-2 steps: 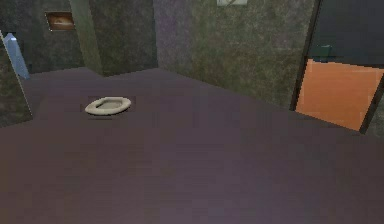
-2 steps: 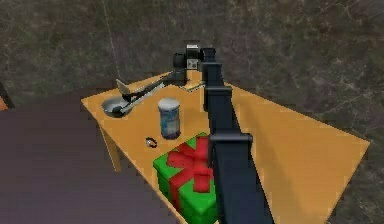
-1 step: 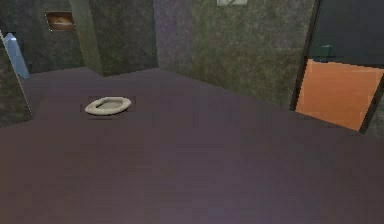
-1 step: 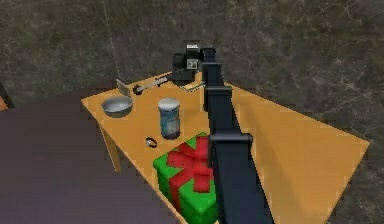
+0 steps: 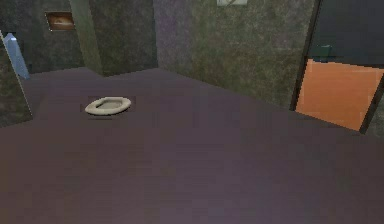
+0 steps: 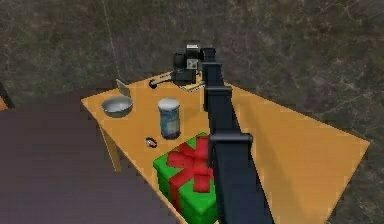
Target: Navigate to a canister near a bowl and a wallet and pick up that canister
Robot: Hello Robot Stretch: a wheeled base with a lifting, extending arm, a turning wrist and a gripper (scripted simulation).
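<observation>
canister (image 6: 169,117) stands on the table (image 6: 295,135) near the jaws; whether they hold anything, i cannot tell.

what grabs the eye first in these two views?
Arm side view: a green gift box with red ribbon at the orange table's near edge, the dark arm running past it to the end effector. Farther out on the table stand a small canister and a grey bowl. Forward view: a pale ring on the dark floor left of middle, an orange panel at the right.
</observation>
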